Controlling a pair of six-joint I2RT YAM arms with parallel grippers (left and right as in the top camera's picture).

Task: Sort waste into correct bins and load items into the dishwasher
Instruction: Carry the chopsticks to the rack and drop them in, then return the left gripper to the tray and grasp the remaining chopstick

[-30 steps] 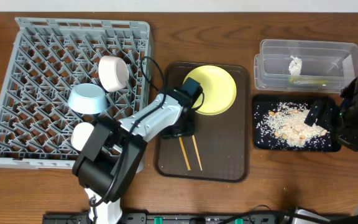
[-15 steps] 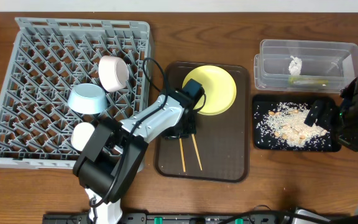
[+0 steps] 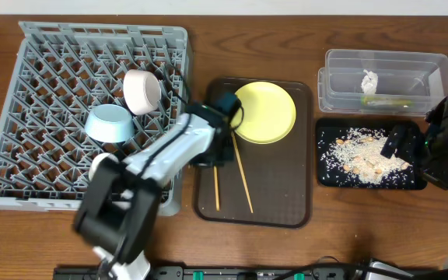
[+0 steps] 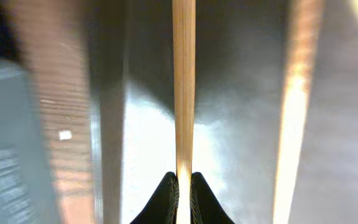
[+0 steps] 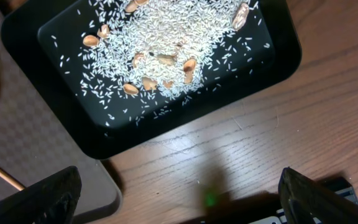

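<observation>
While left jaws pinch one chopstick (image 4: 183, 87) over brown tray (image 3: 286, 194), right jaws spread, near black tray (image 5: 281, 62).

A dark brown wooden table (image 3: 348, 233) with fine lengthwise grain fills the overhead view, its far edge meeting a pale, plain wall (image 3: 286, 5), under soft, even light that casts no hard shadows.

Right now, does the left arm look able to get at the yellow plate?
Probably not yet. The yellow plate lies bare on the brown tray, close beside the left gripper, but that gripper is shut on a chopstick and would need to release it first.
</observation>
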